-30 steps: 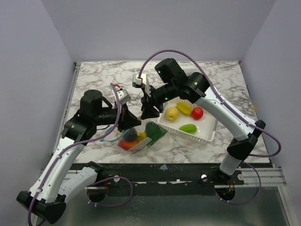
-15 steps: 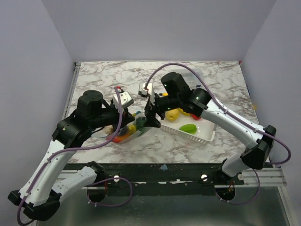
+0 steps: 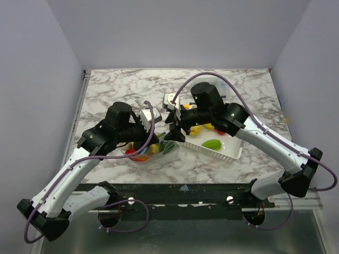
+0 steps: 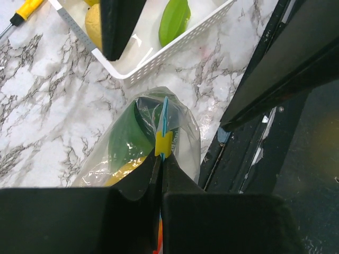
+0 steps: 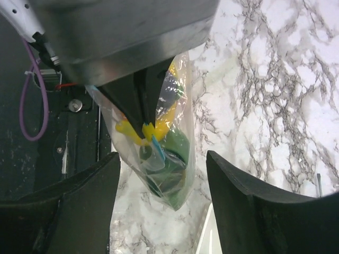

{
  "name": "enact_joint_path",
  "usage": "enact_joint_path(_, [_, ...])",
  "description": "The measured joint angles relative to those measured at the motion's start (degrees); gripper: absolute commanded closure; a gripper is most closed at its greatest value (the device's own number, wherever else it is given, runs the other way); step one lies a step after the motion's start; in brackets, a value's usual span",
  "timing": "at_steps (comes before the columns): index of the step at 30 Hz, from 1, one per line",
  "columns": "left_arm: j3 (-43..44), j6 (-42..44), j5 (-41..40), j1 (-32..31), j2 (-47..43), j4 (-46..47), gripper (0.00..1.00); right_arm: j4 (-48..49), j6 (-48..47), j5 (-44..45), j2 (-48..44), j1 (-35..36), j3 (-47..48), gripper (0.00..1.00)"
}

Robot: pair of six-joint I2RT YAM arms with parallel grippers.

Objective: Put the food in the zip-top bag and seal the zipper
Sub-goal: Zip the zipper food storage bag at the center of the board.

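Right fingers (image 5: 249, 196) moved nearer zip-top bag (image 4: 183, 143), now spread wide, empty.
Left fingers (image 4: 135, 188) pinch its blue zipper (image 4: 164, 111) beside white basket (image 4: 159, 55).

Left arm (image 3: 69, 177) and right arm (image 3: 270, 145): white link shells, black joint housings, black bases. One purple cable (image 3: 204, 74) runs in loops along each arm. Pale grey camera block (image 3: 170, 100) at each wrist. Fingers (image 5: 254, 211): matt black, broad, smooth-faced.
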Motion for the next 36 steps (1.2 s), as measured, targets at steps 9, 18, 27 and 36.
enact_joint_path(9, [0.11,-0.17,2.25,0.0,0.35,0.39,1.0,-4.85,-1.68,-1.2,3.91,0.0,3.04,0.58])
enact_joint_path(18, [0.11,-0.22,3.37,0.0,-0.35,0.96,1.0,-6.54,-2.6,-4.11,5.42,0.0,4.5,0.66])
enact_joint_path(27, [0.11,-0.42,3.93,0.0,-1.11,1.2,1.0,-6.62,-2.54,-6.97,6.97,-0.04,5.77,0.79])
enact_joint_path(36, [0.11,-0.7,3.91,0.02,-1.86,1.2,0.85,-6.29,-0.52,-7.76,7.45,-0.04,5.53,1.0])
